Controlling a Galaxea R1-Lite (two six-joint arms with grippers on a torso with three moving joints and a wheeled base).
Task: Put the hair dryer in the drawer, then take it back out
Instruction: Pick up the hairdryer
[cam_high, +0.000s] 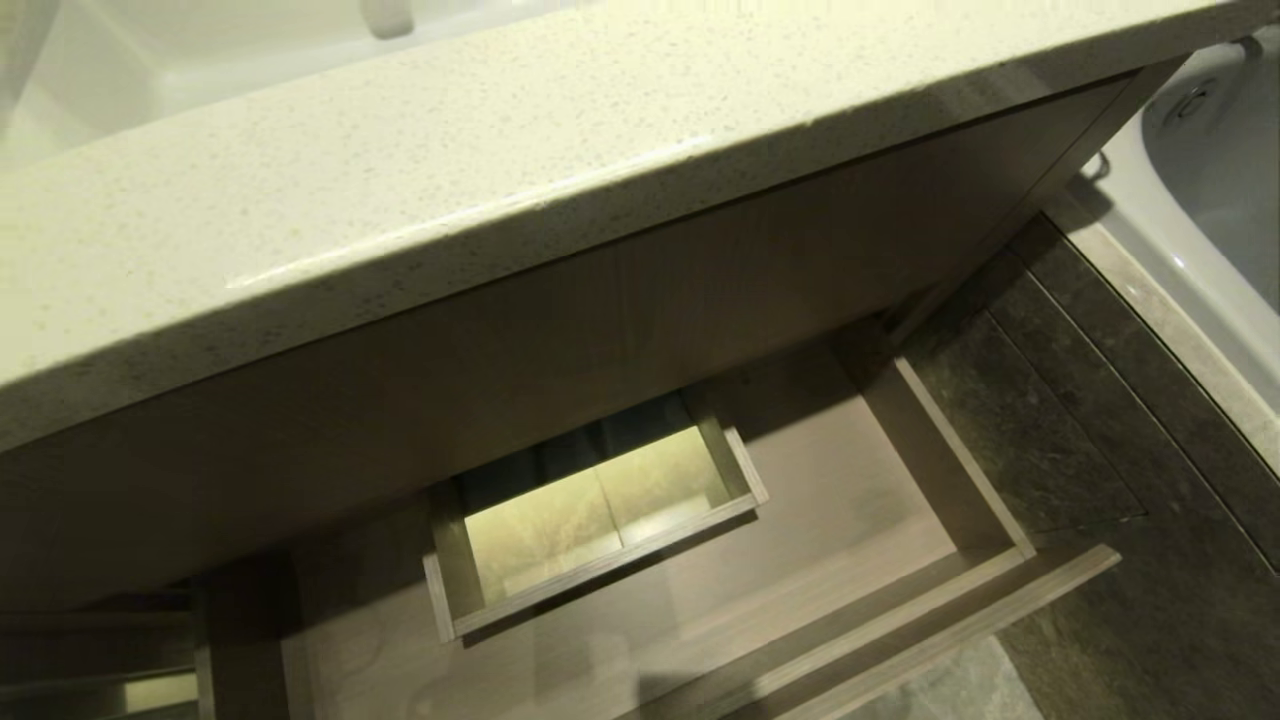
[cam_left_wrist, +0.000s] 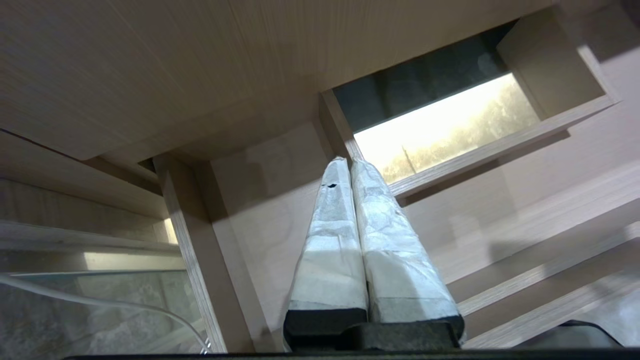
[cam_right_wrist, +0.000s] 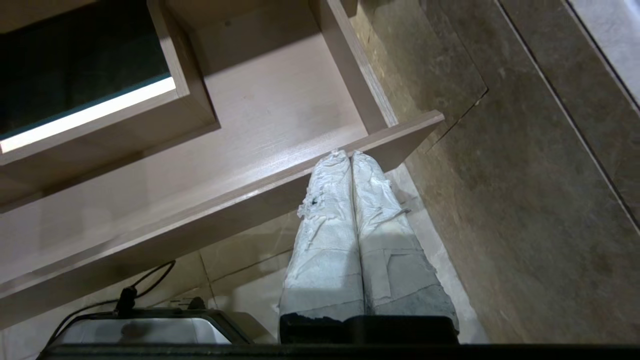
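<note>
The light-wood drawer stands pulled out below the vanity, with a boxed rectangular cutout in its floor and nothing lying in it. The hair dryer is out of view in every frame. My left gripper is shut and empty, hanging over the drawer's left part beside the cutout. My right gripper is shut and empty too, hanging just outside the drawer's front strip near its right corner. Neither arm shows in the head view.
A speckled stone countertop overhangs the drawer, with a white basin behind it. A wood panel fronts the cabinet. Dark tiles clad the side of a white bathtub to the right. The robot's base sits under the drawer front.
</note>
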